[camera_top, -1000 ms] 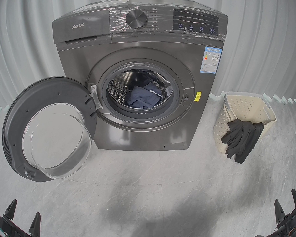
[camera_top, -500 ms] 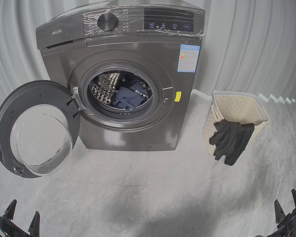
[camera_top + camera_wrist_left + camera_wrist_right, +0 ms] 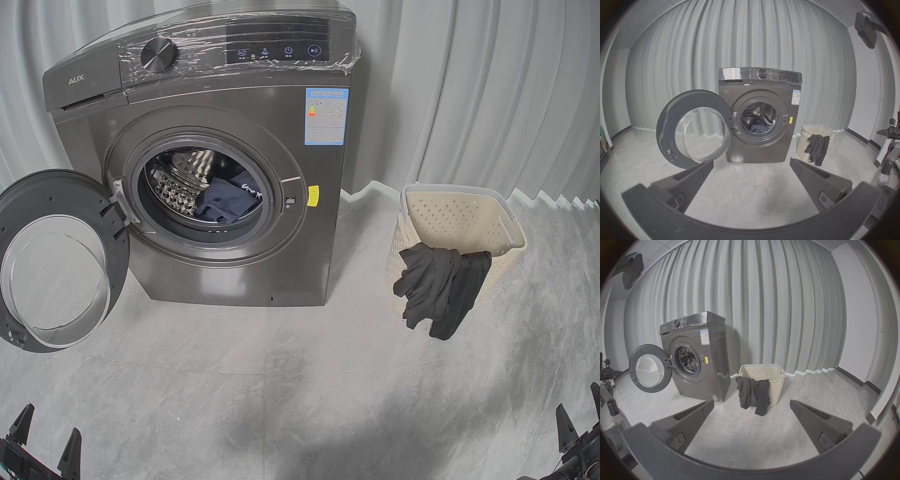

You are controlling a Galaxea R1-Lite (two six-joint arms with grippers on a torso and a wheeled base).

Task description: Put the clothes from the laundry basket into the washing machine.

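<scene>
Your left claw (image 3: pixel 750 162) and right claw (image 3: pixel 751 402) gape wide and empty; I judge you're on the approach. The dark grey garment (image 3: pixel 440 287) hangs over the rim of the cream perforated plastic laundry basket (image 3: pixel 462 219): close in and grip it. Beyond, the grey front-loading washing machine (image 3: pixel 250 281) stands open.

Both arms parked low, grippers wide open

The left gripper (image 3: pixel 49 431) and right gripper (image 3: pixel 578 415) sit low at either side, close in to the robot, dark fingers (image 3: pixel 690 178) pointing forward and spread well apart in both wrist views.
</scene>
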